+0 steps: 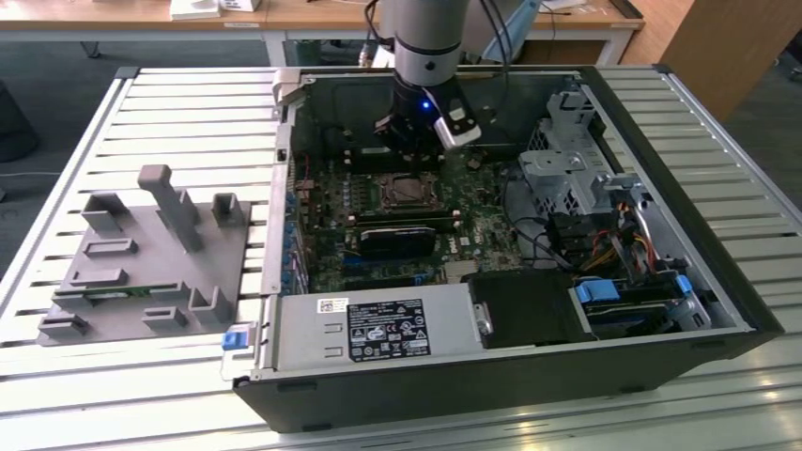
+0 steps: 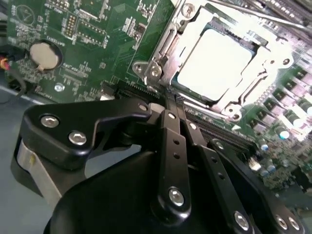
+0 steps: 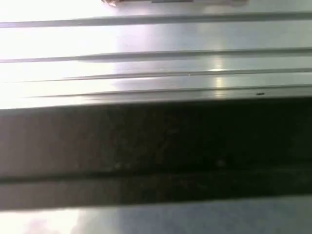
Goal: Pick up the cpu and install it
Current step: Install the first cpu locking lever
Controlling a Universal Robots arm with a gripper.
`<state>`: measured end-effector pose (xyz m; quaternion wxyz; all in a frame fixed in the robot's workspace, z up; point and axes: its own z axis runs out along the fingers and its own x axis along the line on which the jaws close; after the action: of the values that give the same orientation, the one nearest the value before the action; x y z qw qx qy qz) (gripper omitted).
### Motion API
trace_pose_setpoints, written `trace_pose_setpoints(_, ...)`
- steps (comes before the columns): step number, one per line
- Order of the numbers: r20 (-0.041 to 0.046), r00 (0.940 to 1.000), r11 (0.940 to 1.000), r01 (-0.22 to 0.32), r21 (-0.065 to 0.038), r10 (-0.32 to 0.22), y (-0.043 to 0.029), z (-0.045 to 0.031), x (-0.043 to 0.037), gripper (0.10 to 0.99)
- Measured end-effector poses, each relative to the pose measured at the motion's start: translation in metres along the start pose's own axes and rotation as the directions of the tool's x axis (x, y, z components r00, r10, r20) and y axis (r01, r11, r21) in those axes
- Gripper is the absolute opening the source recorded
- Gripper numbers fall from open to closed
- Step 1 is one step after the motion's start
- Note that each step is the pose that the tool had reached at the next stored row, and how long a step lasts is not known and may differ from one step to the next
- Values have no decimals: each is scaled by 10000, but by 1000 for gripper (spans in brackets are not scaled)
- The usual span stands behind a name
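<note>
Here the cpu sits in the motherboard socket.
The gripper hovers just beside it, fingers closed together, empty, inside the open computer case on the slatted metal table.

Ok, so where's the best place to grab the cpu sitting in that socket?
Probably by two opposite edges, coming straight down from above: the cpu lies flat in the socket, whose metal frame sits close around it, so no side approach looks open.

Slatted pale metal worktop. Open black computer case lies mid-worktop; grey plastic holder tray near its side edge.
</note>
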<state>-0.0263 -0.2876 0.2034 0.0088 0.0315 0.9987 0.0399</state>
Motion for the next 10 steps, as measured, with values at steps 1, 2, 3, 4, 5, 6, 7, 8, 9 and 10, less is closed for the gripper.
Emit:
trace_pose_setpoints(1, -1, 10000, 10000, -1, 2, 1, 2, -32, 0, 122)
trace_pose_setpoints(2, 0, 10000, 10000, -1, 0, 1, 4, -57, 0, 122)
trace_pose_setpoints(3, -1, 10000, 10000, 0, 1, 0, 5, -65, -2, 122)
trace_pose_setpoints(4, -1, 10000, 10000, 1, 0, -1, 2, -65, -3, 122)
trace_pose_setpoints(5, 0, 10000, 10000, 1, 1, -1, -5, -66, -3, 122)
trace_pose_setpoints(6, -2, 10000, 10000, 0, 1, 0, -9, -66, -4, 122)
trace_pose_setpoints(7, -1, 10000, 10000, 0, 1, 0, -13, -66, -4, 122)
trace_pose_setpoints(8, -1, 10000, 10000, 0, 1, 0, -16, -65, -4, 122)
trace_pose_setpoints(9, 0, 10000, 10000, -1, 0, 1, -19, -64, -4, 122)
trace_pose_setpoints(10, 0, 10000, 10000, -1, 0, 1, -21, -64, -4, 122)
